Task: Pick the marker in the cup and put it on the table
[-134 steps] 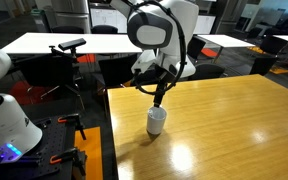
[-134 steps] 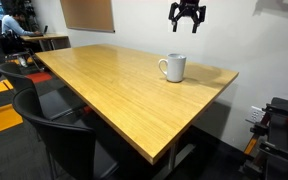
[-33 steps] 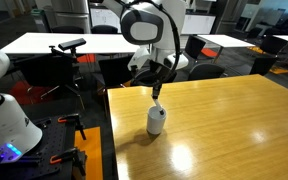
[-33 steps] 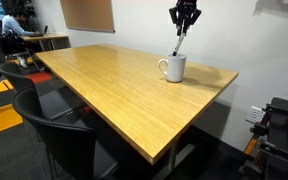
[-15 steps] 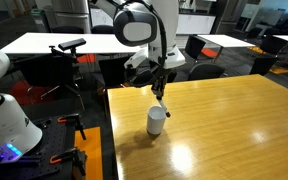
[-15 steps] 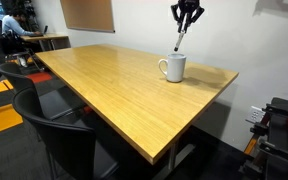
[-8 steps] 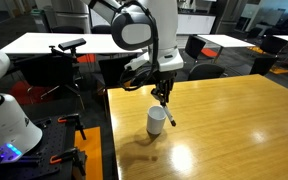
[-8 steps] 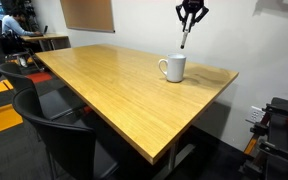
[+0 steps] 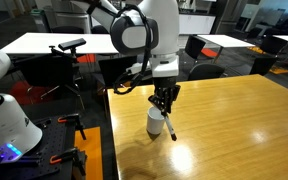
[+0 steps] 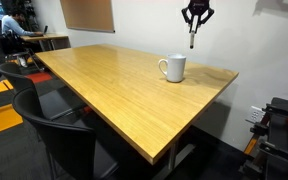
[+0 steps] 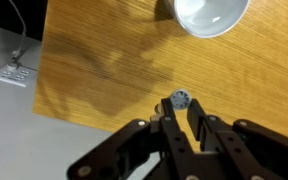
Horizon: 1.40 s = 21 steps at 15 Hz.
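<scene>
- Tool (image 10: 193, 22), upper right of the frame, is clamped on the marker (image 10: 192, 38), which hangs near-upright.
- Cup (image 10: 172, 68) stands lower-left of its tip; bare table (image 10: 104, 90) lies beneath.

Light: even indoor light from overhead, bright in both exterior views.
Glare: a white patch on the glossy table (image 9: 181, 156) near its front edge.
Shadows: soft, mottled dark patches on the wood in my wrist view; a faint one beside the cup (image 10: 173, 68).
Focus: my gripper (image 11: 182, 120) and the marker (image 11: 179, 99) tip are soft, seen close up.
Detail: coarse throughout.
</scene>
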{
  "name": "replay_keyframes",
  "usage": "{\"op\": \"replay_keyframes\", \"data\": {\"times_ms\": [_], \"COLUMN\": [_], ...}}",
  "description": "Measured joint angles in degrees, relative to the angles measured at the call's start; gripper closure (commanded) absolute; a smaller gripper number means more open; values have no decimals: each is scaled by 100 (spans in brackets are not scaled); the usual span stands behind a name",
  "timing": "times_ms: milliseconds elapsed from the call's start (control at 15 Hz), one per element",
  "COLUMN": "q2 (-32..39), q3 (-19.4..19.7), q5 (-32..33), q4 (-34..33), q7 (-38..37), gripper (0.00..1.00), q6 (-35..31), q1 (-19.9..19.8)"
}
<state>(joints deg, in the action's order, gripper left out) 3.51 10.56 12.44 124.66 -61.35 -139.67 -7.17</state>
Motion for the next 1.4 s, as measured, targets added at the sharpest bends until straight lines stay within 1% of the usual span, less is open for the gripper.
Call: {"op": "replay_keyframes", "data": {"times_ms": [333, 667, 1133, 1400], "q2": [238, 642, 1210, 1593], "q3": [116, 265, 427, 508], "q5": [212, 307, 307, 307], "q4": [-44, -280, -737, -1099], "q7": [-793, -1493, -2052, -2293], "gripper": [95, 95, 95, 95], "q6": [0, 0, 41, 231], "q1": [-30, -36, -1, 41]}}
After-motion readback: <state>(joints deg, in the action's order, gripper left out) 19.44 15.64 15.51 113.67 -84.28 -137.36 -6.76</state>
